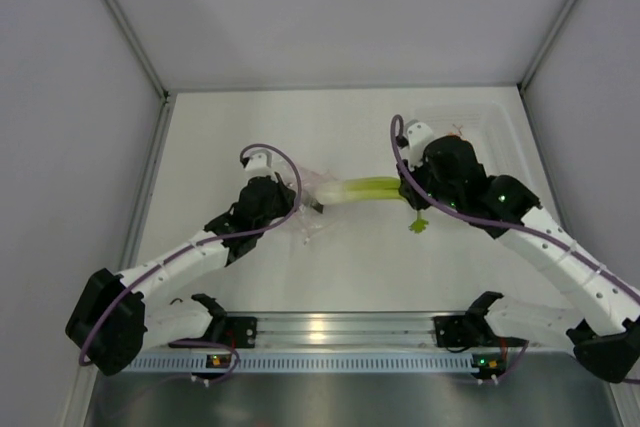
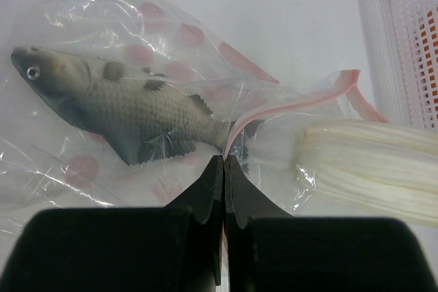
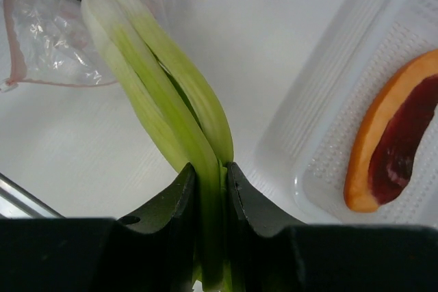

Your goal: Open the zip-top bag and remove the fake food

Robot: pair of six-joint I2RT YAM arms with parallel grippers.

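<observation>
The zip-top bag [image 2: 226, 76] lies on the table [image 1: 340, 267] between the two grippers, with its pink zip strip [image 2: 294, 104] parted. The left gripper [image 2: 224, 163] is closed on the strip's edge. The grey fish [image 2: 116, 104] lies inside the bag, just beyond those jaws. The right gripper [image 3: 211, 172] clamps the leek stalk [image 3: 164, 100] at its green end, with the white end at the bag mouth. The orange slice [image 3: 390, 141] rests in the clear tray [image 3: 321, 135].

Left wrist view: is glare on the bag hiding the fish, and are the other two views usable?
Left wrist: white glints streak the zip-top bag, yet the fish reads clearly through it; the left claw is a dark silhouette. Right wrist: the leek is sharp, the bag behind it hazy. Top external: the leek's white end washes out against the table; glare on the front rail.
</observation>
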